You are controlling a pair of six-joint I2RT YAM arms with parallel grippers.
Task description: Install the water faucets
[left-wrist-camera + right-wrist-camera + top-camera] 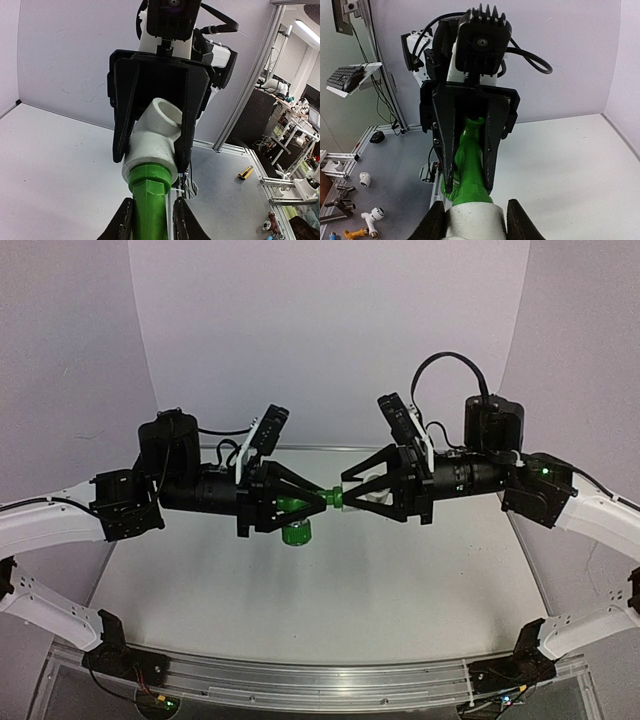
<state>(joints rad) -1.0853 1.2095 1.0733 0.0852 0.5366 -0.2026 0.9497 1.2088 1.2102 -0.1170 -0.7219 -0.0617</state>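
Note:
Above the middle of the table the two arms meet tip to tip. My left gripper (322,501) is shut on the green faucet (298,507), whose ribbed knob (296,533) hangs downward. My right gripper (346,494) is shut on the white fitting (362,496), which sits over the faucet's end. In the left wrist view my left gripper (151,222) pinches the green faucet (147,197), and the white fitting (154,145) lies between the opposite black fingers (187,125). In the right wrist view my right gripper (474,225) clasps the white fitting (472,222), with the green faucet (470,162) beyond it.
A pale table (320,600) lies below the joined parts, with white walls at the back and sides. An aluminium rail (320,687) runs along the near edge. Off the table are a yellow tool (245,173), several loose fittings (370,216) and a keyboard (345,77).

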